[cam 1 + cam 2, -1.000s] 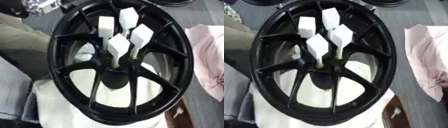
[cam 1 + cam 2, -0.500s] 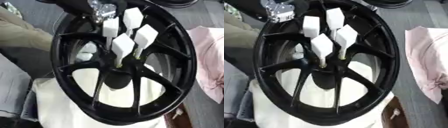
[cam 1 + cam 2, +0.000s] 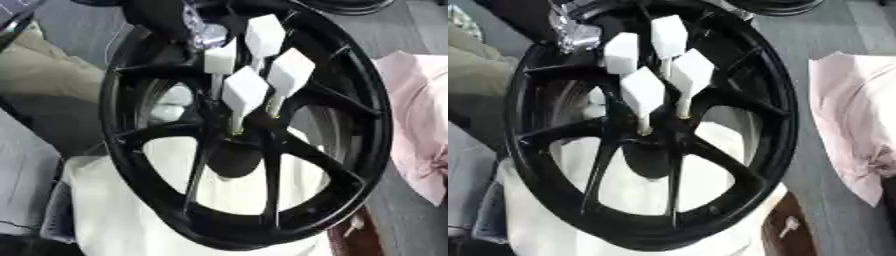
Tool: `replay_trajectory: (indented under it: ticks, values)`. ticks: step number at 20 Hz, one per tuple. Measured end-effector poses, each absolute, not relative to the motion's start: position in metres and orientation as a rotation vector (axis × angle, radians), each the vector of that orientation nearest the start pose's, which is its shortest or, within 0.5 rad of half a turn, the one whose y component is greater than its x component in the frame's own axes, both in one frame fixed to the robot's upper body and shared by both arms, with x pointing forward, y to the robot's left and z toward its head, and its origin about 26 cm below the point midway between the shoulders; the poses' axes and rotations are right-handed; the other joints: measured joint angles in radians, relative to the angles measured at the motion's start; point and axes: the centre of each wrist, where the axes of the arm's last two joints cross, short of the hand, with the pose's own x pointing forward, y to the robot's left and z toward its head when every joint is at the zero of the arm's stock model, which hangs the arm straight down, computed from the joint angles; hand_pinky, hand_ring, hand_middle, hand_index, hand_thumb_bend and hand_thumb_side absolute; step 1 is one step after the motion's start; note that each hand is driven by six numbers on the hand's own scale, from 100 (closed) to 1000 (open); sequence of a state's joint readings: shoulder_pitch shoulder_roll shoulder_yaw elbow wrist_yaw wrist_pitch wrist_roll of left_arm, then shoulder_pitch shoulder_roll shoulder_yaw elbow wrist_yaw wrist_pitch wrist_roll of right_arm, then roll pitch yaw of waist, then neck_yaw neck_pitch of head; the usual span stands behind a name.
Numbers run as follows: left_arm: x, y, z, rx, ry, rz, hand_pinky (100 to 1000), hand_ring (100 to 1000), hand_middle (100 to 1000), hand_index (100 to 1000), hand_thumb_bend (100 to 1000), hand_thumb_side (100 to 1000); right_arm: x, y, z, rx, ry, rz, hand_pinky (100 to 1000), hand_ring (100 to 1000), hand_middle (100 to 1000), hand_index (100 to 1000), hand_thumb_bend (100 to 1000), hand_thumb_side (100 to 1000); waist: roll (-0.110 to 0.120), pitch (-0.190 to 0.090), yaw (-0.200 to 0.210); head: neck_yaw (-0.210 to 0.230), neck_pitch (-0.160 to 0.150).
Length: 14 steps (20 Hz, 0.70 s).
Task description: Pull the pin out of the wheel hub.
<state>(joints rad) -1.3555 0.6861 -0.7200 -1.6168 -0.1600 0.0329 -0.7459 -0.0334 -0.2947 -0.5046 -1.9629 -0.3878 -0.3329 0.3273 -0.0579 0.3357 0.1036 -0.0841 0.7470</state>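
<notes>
One black wheel hub (image 3: 245, 150) stands tilted on a white cloth (image 3: 114, 215). In its centre there are four pins (image 3: 245, 92), each with a thin shaft and a white cube-shaped head. They are close together: two lower ones in front, and two higher ones behind, toward the upper rim. All four sit in the holes around the centre of the hub.

The left hand (image 3: 575, 30) comes in from the upper left, a dark arm with a silver part, and it is just beside the upper left pin (image 3: 621, 52). Whether its fingers are straight or curled, I cannot tell. The right hand does not show in any view.

Under the white cloth the surface is grey. At the right edge lies a pink cloth (image 3: 855, 120). At the left edge is a beige fabric (image 3: 44, 75).
</notes>
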Motion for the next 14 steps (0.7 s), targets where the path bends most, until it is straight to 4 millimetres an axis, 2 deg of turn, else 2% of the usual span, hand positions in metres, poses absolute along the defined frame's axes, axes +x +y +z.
replay_trajectory:
  ticks: [1,2,4,5,9,14]
  values:
    - [0.345,0.114,0.385,-0.568,2.004,2.753,809,798,814,885,100,564,0.237,-0.406,0.154,-0.201,-2.427,0.154,899,844,764,832,100,623,0.0,0.002,0.0,-0.002,0.0]
    - [0.344,0.118,0.386,-0.562,1.985,2.757,813,801,816,887,100,769,0.237,-0.406,0.154,-0.2,-2.427,0.154,899,844,763,832,100,624,0.0,0.002,0.0,-0.003,0.0]
    - [0.34,0.127,0.389,-0.509,1.934,2.774,819,800,798,888,100,967,0.237,-0.406,0.154,-0.2,-2.426,0.154,900,844,763,834,100,623,0.0,0.003,0.0,-0.005,0.0]
    - [0.337,0.13,0.39,-0.478,1.903,2.785,824,801,788,888,100,1000,0.237,-0.406,0.153,-0.202,-2.426,0.155,901,844,764,835,100,623,0.0,0.004,-0.001,-0.005,0.0]
    - [0.335,0.14,0.394,-0.434,1.837,2.811,855,806,796,910,100,1000,0.237,-0.405,0.153,-0.206,-2.424,0.159,902,845,764,837,100,622,-0.001,0.005,-0.005,-0.005,0.0]
    - [0.342,0.143,0.394,-0.536,1.812,2.836,890,812,792,927,144,1000,0.237,-0.405,0.151,-0.203,-2.423,0.154,902,845,764,836,100,625,-0.006,0.007,-0.009,-0.005,0.0]
